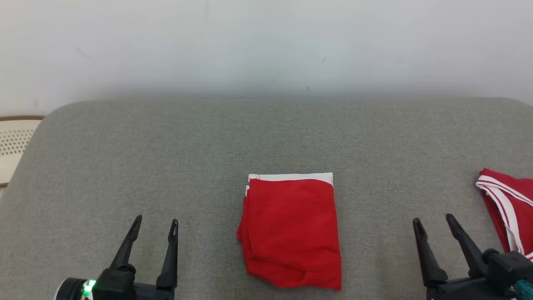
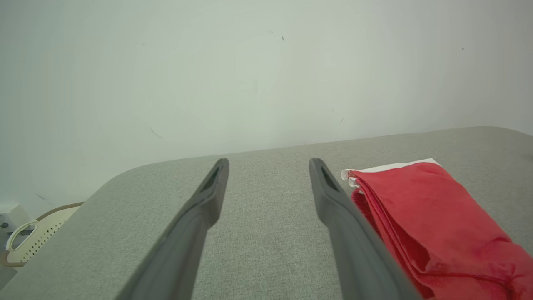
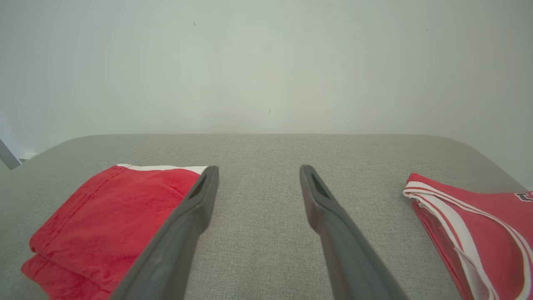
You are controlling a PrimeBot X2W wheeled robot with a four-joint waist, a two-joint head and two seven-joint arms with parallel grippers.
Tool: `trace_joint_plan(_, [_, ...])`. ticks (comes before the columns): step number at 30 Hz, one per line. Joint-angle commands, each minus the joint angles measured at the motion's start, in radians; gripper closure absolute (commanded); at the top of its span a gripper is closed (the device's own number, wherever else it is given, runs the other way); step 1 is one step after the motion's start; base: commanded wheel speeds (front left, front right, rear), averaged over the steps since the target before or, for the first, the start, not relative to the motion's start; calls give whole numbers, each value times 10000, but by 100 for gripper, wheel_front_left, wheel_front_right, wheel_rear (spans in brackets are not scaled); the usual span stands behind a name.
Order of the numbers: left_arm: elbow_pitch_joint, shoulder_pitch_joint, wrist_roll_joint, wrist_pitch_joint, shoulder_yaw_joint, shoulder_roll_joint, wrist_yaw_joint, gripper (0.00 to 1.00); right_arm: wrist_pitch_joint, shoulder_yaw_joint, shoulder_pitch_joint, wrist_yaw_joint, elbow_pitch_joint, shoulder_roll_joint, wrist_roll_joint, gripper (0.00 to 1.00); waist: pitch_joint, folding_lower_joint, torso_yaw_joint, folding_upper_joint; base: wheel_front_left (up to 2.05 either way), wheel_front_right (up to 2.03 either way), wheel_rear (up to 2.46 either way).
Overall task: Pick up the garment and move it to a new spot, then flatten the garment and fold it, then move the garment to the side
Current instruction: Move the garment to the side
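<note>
Garments 2: folded garment (image 1: 291, 233) centre, striped garment (image 1: 510, 208) right edge. Pincers 2: left pincer (image 1: 157, 219), right pincer (image 1: 433, 218) wide, empty.

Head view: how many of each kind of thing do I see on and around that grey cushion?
folded red garment: 1
red garment with white stripes: 1
robot hands, both open: 2 (left hand, right hand)
cream basket: 1
Total: 5
</note>
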Motion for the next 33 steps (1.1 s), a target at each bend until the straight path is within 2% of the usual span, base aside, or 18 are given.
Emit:
trace_joint_plan(1, [-33, -89, -55, -84, -38, -3, -4, 0, 99, 230, -255, 3, 177, -202, 117, 0, 139, 0, 200, 0, 0, 0, 0])
trace_joint_plan(9, [96, -407, -60, -224, -264, -225, -38, 0, 405, 1616, -1173, 3, 1686, -862, 746, 0, 736, 0, 957, 0, 0, 0, 0])
trace_joint_plan(16, [264, -611, -99, -358, -420, -454, -56, 0, 556, 2465, -1784, 3, 3161, -1148, 1339, 0, 1196, 0, 1521, 0, 0, 0, 0])
trace_joint_plan(27, [524, -998, -61, -496, -594, -750, -127, 0, 672, 3411, -2940, 3, 4988, -1262, 2075, 0, 1706, 0, 2114, 0, 0, 0, 0])
trace_joint_plan(28, [539, -1011, -54, -498, -596, -759, -125, 0, 704, 3501, -2996, 3, 5092, -1232, 2168, 24, 1718, 0, 2126, 0, 0, 0, 0])
trace_joint_plan(29, [550, -1017, -47, -505, -591, -771, -118, 0, 723, 3578, -3049, 3, 5171, -1241, 2216, 65, 1727, 0, 2131, 0, 0, 0, 0])
trace_joint_plan(30, [554, -1016, -41, -510, -579, -781, -105, 0, 716, 3632, -3101, 3, 5233, -1242, 2268, 92, 1736, 0, 2124, 0, 0, 0, 0])
trace_joint_plan(31, [549, -1016, -32, -513, -566, -789, -97, 0, 730, 3672, -3119, 3, 5274, -1240, 2320, 100, 1747, 0, 2108, 0, 0, 0, 0])
trace_joint_plan(33, [526, -1002, -9, -520, -542, -770, -97, 0, 668, 3663, -3162, -3, 5286, -1261, 2350, 100, 1762, 0, 2034, 0, 0, 0, 0])
